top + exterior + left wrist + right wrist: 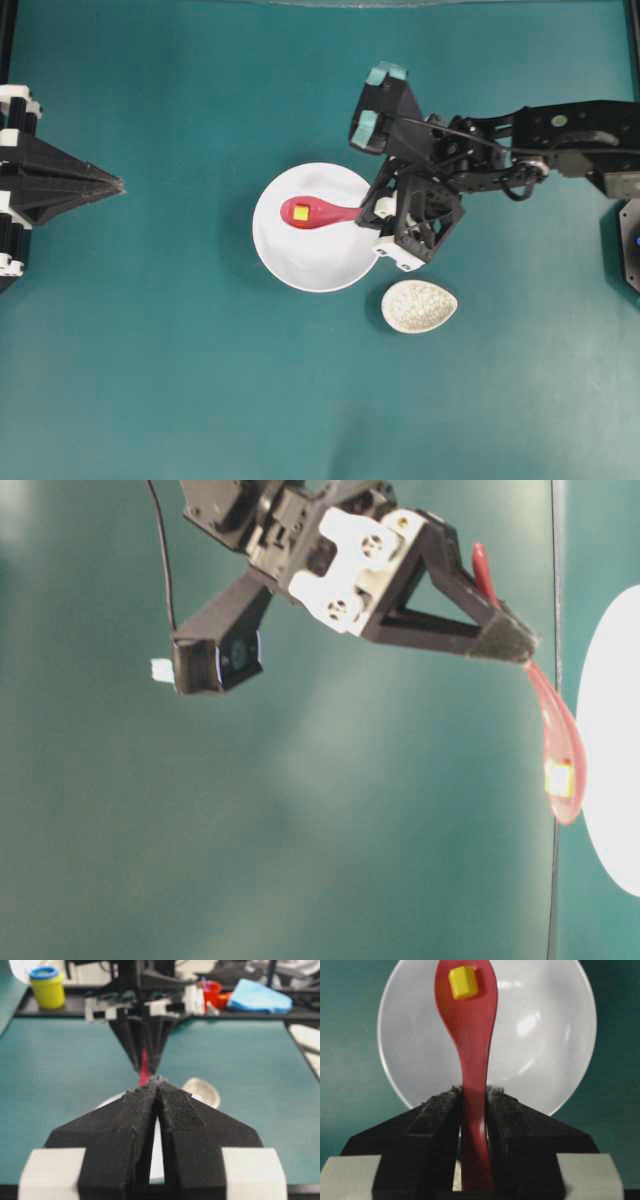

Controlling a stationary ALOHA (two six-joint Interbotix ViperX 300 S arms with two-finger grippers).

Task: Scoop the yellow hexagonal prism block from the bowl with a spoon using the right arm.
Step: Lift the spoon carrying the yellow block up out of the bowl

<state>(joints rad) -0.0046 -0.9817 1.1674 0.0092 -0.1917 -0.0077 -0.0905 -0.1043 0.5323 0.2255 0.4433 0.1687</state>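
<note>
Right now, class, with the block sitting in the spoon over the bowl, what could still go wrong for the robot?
1. The yellow block lies loose near the tip of the spoon; a tilt or jerk could roll it out.
2. The right gripper pinches only the slim, glossy handle, so the spoon might twist or slip.
3. If the block falls outside the bowl, it may land on the table or near the speckled spoon rest.

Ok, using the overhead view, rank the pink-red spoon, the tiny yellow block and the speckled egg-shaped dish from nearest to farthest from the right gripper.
1. Pink-red spoon: clamped in the right gripper, reaching left over the white bowl.
2. Tiny yellow block: in the spoon's scoop, farther left.
3. Speckled egg-shaped dish: on the table, below and right of the gripper.
</note>
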